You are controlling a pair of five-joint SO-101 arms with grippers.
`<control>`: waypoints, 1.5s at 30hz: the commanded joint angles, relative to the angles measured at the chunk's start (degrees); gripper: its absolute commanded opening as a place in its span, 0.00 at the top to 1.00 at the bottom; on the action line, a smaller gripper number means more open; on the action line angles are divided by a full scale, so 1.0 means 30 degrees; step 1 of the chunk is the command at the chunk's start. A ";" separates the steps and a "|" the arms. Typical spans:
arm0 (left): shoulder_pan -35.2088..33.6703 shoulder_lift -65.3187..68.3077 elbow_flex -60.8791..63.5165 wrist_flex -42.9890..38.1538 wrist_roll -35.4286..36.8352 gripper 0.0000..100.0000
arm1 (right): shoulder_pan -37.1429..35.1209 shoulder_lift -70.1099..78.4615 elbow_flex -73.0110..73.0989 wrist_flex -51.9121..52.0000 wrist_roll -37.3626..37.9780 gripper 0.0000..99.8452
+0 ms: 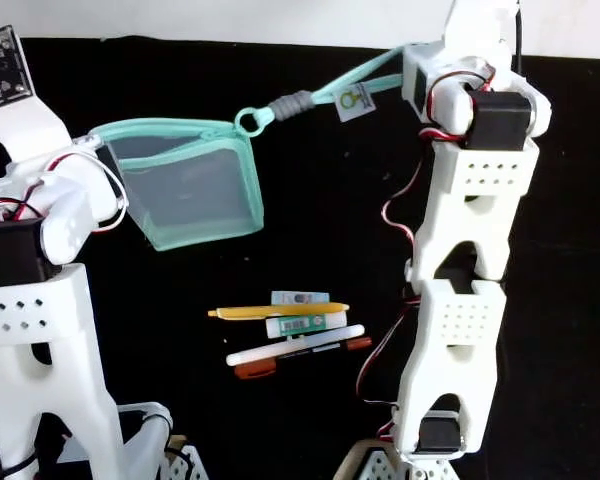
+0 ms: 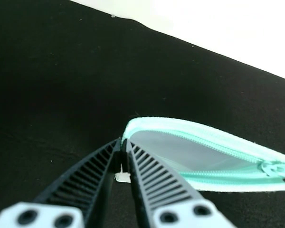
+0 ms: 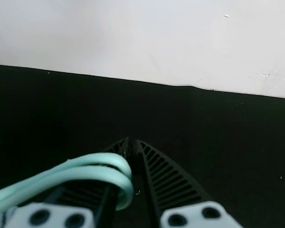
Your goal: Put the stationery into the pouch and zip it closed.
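Pinching the pouch (image 1: 185,185) by one top corner with the left gripper (image 2: 122,142), clamped flat on the mint-green binding with barely a sliver between the jaws. Catching the other end by the strap (image 1: 370,72) in the right gripper (image 3: 133,142), closed down narrow on that mint loop, up at the far right of the black cloth (image 1: 540,300).

Strung between the two arms, and hanging at a slant, with the top edge stretched out toward the right arm and the body sagging below it. Linked along the way by a ring (image 1: 248,120) at the pouch's corner, then a grey sleeve (image 1: 292,103), then a small white tag (image 1: 353,100) dangling just short of the right gripper.

Gaping at the mouth, seen from the left wrist, with the zip (image 2: 218,142) parted in a long curved slit and the slider (image 2: 270,168) parked at the end away from the left gripper. Pale see-through mesh inside that slit.

Down on the cloth, well apart from the pouch and between the two arms, a tight little pile of stationery (image 1: 300,325). Farthest back, a small blue-and-white piece (image 1: 300,298), too small to name. Just beside it, a yellow pen (image 1: 278,311) lying crosswise. Tucked against that, a white block (image 1: 305,324) with green print. Then a white marker (image 1: 295,345), and nearest the arm bases a dark pen (image 1: 300,358) with orange ends, both tilted slightly. All flat on the cloth, touched by neither gripper.
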 commanded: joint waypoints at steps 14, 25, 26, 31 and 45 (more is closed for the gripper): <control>0.1744 0.0542 0.0249 -0.0440 0.0059 0.99 | -0.0571 -0.0132 -0.1656 0.1861 -0.2491 0.86; 0.1656 0.0542 0.0249 -0.0469 0.0029 0.99 | -0.5319 -0.0161 -0.1538 0.2418 -0.2520 0.81; 0.1626 0.0542 0.0249 -0.0469 0.0029 0.99 | -0.5641 -0.0132 -0.1509 0.2418 -0.2520 0.81; 0.1626 0.0542 0.0249 -0.0469 0.0029 0.99 | -0.6549 -0.0337 0.1949 0.2447 -0.2520 0.81; 0.1626 0.0542 0.0249 -0.0469 0.0000 0.99 | -0.7311 -0.2828 0.7692 0.2476 -0.1729 0.81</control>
